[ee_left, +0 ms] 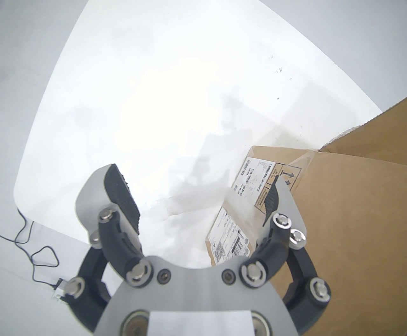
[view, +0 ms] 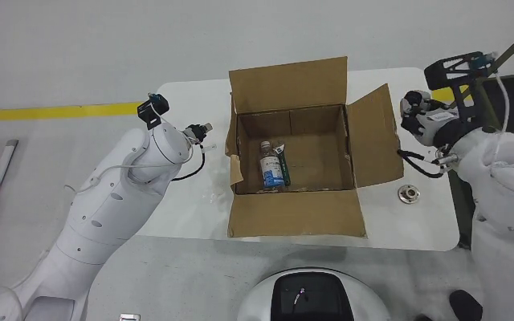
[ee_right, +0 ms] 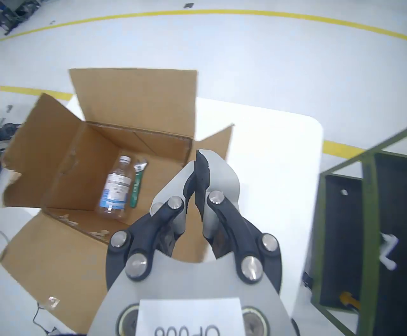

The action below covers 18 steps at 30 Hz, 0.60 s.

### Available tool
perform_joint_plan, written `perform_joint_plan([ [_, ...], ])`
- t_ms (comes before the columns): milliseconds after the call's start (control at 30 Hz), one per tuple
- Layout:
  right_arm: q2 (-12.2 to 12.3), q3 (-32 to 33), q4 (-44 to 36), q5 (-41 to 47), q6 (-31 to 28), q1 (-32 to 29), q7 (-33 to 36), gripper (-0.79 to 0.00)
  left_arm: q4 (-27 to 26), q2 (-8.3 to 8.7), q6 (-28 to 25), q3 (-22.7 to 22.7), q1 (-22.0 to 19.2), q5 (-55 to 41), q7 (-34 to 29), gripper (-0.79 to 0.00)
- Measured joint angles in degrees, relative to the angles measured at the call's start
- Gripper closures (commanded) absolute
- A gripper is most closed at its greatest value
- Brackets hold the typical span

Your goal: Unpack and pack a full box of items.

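the clear bottle [view: 270, 166] lies on its side in the open cardboard box [view: 321, 156], with a wrench [view: 283, 167] just beside it. the bottle looks light and slippery, so take it across the body. the left gripper [ee_left: 195, 191] hangs spread beside the box, and the right gripper [ee_right: 197, 181] is pressed together, empty.

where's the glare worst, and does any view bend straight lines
Left wrist view: glare washes out the table ahead of the left end effector, and the table's edge bows. Right wrist view: the yellow floor line curves, lens distortion. Top view: even light on the box, edges straight.
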Motion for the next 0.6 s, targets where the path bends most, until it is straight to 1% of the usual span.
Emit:
perform_joint_plan([
  [133, 0.9, 5.3, 1.2, -2.3, -3.4, -2.8, 3.6, 0.0, 0.0, 0.0, 0.0, 0.0, 0.0, 0.0, 0.0, -0.785],
  [200, 1.3, 6.5, 2.4, -3.9, -6.0, -4.2, 6.7, 0.0, 0.0, 0.0, 0.0, 0.0, 0.0, 0.0, 0.0, -0.785],
  [267, 1.7, 6.3, 4.2, -6.1, -8.5, -5.3, 9.6, 0.0, 0.0, 0.0, 0.0, 0.0, 0.0, 0.0, 0.0, -0.785],
  [367, 2.2, 3.4, 7.5, -10.2, -12.5, -6.6, 13.8, 0.0, 0.0, 0.0, 0.0, 0.0, 0.0, 0.0, 0.0, -0.785],
  [433, 2.3, 0.3, 9.8, -12.0, -14.7, -7.2, 15.9, 0.0, 0.0, 0.0, 0.0, 0.0, 0.0, 0.0, 0.0, -0.785],
  [600, 2.5, -4.4, 14.5, -13.5, -16.1, -6.8, 17.8, 0.0, 0.0, 0.0, 0.0, 0.0, 0.0, 0.0, 0.0, -0.785],
])
